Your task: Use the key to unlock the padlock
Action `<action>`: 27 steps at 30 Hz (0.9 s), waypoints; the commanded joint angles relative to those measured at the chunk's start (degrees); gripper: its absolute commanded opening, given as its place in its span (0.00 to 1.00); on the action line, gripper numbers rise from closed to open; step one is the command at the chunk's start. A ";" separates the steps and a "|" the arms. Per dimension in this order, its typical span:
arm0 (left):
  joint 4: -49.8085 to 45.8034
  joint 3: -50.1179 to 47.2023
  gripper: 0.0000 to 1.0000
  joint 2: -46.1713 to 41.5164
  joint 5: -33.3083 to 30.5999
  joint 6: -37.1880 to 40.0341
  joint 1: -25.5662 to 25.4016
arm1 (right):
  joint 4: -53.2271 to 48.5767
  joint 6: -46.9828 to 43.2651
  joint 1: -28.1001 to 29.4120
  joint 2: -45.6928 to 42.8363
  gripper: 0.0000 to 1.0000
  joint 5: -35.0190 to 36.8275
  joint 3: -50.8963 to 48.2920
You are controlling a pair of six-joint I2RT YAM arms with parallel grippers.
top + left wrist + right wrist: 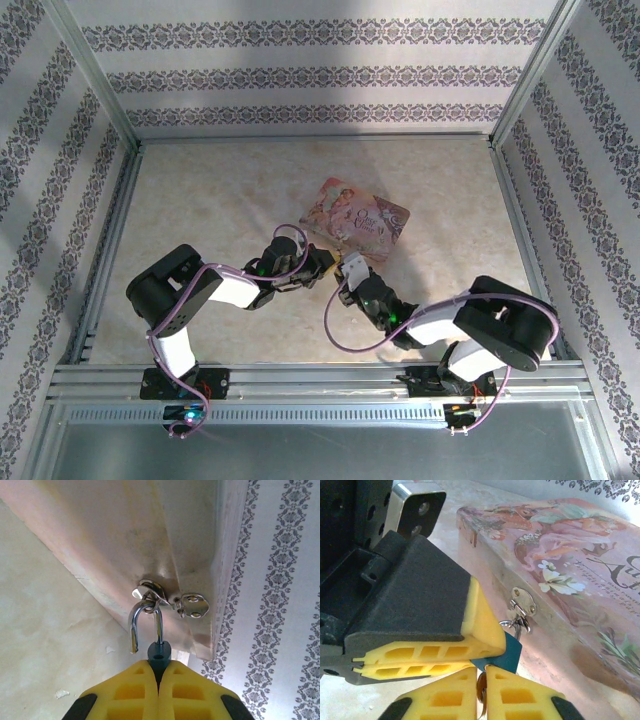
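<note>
Right up against the right wrist lens, the right gripper [480, 676] is showing two yellow fingers [520, 697] standing a sliver apart. A slim metal piece, the key [481, 696], is sitting in the slot between them. Whether the pads are actually pressing on it, I cannot tell. The key is pointing straight up at the padlock [509, 652], whose blue body is peeking out just above those fingertips, touching or very nearly so.

Coming in from the left of that view, the left gripper [487, 655] is lying on its side, jaws together and clamped on that blue body.

From the left wrist, the two yellow fingers are pressing flat against each other with the blue body pinched at their tips. The silvery shackle [145, 622] is rising out of it. One leg is running into the body; the other is hanging free, so the shackle is standing open. Its curve is hooking through the small metal hasp [192, 605] on the side wall of the pink tin [125, 535].

From overhead, both grippers are meeting nose to nose at the near edge of the tin, which is lying flat on the pale table [200, 200], around the middle.
</note>
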 commanded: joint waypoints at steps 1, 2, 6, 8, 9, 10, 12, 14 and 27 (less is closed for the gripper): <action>1.23 1.06 0.00 -1.25 1.84 2.66 -1.04 | -1.34 1.90 0.25 -6.05 0.33 -2.99 -0.49; 0.74 1.16 0.00 -1.24 1.84 2.95 -1.04 | -4.12 1.96 0.25 -8.58 0.37 -3.28 -0.42; -1.47 1.48 0.00 -1.31 1.98 4.80 -1.04 | -19.55 2.08 0.00 -20.40 0.46 -2.87 1.05; -2.94 1.56 0.00 -1.53 2.02 5.79 -1.08 | -26.37 2.39 -0.34 -26.79 0.51 -2.88 1.65; -3.70 1.65 0.00 -1.61 1.98 6.36 -1.04 | -29.37 2.65 -0.64 -30.18 0.53 -3.04 1.81; -4.54 1.73 0.00 -1.82 2.04 6.91 -1.04 | -32.44 3.31 -0.95 -33.47 0.56 -3.10 2.02; -6.41 1.74 0.00 -2.52 1.73 8.16 -1.04 | -38.21 5.44 -1.94 -39.30 0.60 -3.27 2.63; -8.85 1.82 0.00 -3.52 1.30 9.65 -1.04 | -44.12 8.31 -3.58 -44.16 0.64 -4.52 3.62; -22.86 3.89 0.00 -7.94 -1.09 19.75 -1.04 | -59.03 29.66 -24.44 -41.57 0.86 -35.78 12.70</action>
